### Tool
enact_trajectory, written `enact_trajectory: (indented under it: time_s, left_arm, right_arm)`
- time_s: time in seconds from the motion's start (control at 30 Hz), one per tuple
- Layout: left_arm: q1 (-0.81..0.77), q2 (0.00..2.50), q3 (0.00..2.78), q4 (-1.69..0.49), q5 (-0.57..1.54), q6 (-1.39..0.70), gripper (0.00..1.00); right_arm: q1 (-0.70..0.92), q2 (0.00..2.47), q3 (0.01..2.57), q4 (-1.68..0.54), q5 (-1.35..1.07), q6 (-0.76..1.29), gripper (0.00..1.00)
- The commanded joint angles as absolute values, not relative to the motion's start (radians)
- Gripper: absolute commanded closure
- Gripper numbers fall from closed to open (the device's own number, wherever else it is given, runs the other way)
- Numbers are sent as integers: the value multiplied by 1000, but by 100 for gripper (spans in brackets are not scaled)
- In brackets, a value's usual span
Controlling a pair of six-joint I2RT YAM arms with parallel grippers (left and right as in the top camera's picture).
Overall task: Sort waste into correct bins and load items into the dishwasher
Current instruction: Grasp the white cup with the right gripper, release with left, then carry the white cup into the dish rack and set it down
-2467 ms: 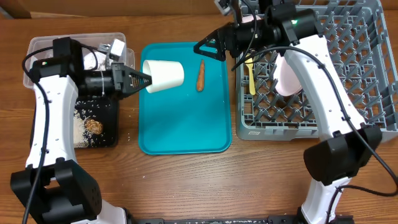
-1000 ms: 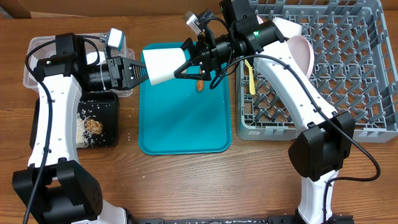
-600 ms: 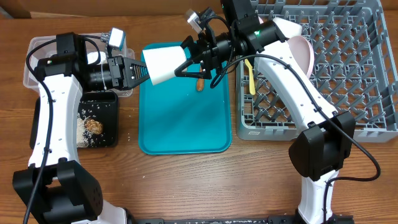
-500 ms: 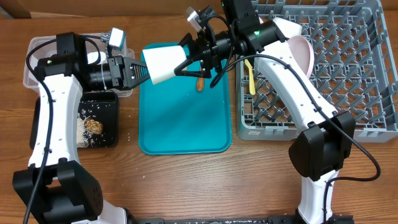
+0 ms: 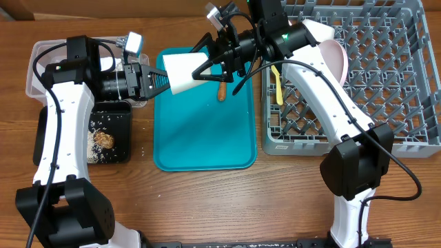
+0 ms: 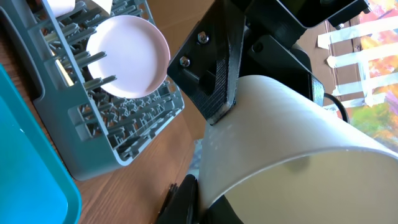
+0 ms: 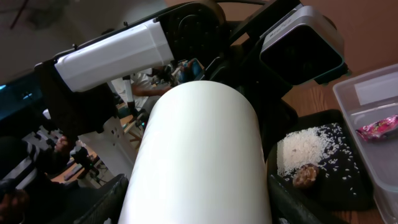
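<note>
Teal tray (image 5: 200, 138) fills the centre of the overhead view. The white cup (image 5: 180, 72) hangs on its side above the tray's upper part, between the two arms. The left gripper (image 5: 164, 79) comes in from the left and is clamped on the cup's wide end. The right gripper (image 5: 200, 63) reaches in from the upper right with its jaws straddling the cup's body. Just right of the cup, a carrot piece (image 5: 222, 91) lies on the tray. In the grey rack (image 5: 386, 89) on the right stand a pink plate (image 5: 335, 55) and a yellow spoon (image 5: 277, 88). At lower left, a black tray (image 5: 118, 155) holds rice (image 5: 93, 141) and a brown lump (image 5: 105, 140).

In the left wrist view the cup fills the lower right of the frame. One black finger (image 6: 217, 81) of the right gripper lies against the cup's wall. Whether that gripper is squeezing yet, I cannot tell.

In the right wrist view the cup runs up the middle, and at the right edge a red wrapper (image 7: 382, 127) sits in the clear tub (image 7: 373, 93).

The sorting looks mostly done. The cup is midway through a handover toward the rack, and the carrot is yet to be binned. The bowls and napkin I cannot pick out.
</note>
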State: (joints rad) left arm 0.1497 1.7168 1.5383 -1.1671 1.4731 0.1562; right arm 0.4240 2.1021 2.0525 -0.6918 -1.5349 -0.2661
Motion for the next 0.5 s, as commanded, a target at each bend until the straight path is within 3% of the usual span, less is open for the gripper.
enact_trajectory:
  time_s: [0.0, 0.17, 0.47]
  left_arm:
    - [137, 1713, 1553, -1170, 1460, 149, 89]
    - [137, 1713, 1553, -1170, 1460, 149, 69]
    - [139, 1713, 1553, -1167, 1459, 149, 66]
  right_arm:
    - [425, 2091, 2054, -689, -1565, -260, 38]
    - [409, 2091, 2054, -690, -1565, -256, 40]
    - [260, 2091, 2054, -761, -1471, -180, 44]
